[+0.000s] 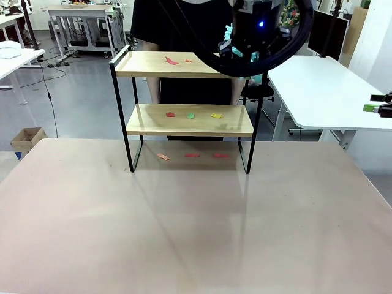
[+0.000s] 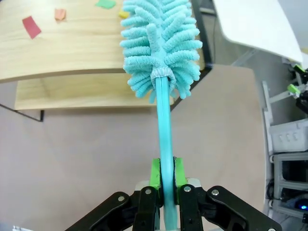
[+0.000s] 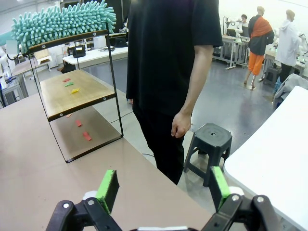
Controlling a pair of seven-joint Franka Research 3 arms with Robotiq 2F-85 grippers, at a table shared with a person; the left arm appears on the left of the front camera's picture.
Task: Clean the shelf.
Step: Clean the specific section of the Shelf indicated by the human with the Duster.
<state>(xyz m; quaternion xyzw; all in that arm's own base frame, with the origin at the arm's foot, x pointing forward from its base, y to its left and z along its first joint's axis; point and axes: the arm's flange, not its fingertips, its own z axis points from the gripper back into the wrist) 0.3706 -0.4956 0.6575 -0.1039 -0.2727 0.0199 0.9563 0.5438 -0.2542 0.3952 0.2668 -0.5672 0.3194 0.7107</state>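
Beige bench (image 1: pixel 196 233) carries shelf (image 1: pixel 153 122) with paper scraps (image 1: pixel 190 114) | left tool (image 2: pixel 166 173) clamped on duster (image 2: pixel 161 43) by top board | right tool (image 3: pixel 163 187) apart, empty

Open workshop, glossy grey floor (image 1: pixel 79 104).
A large beige tabletop (image 1: pixel 196 233) fills the foreground; a white rectangular desk (image 1: pixel 318 92) stands at its right, white metal-framed workbenches (image 1: pixel 86 15) farther back, a small brown cardboard box (image 1: pixel 27 139) on the floor at left.
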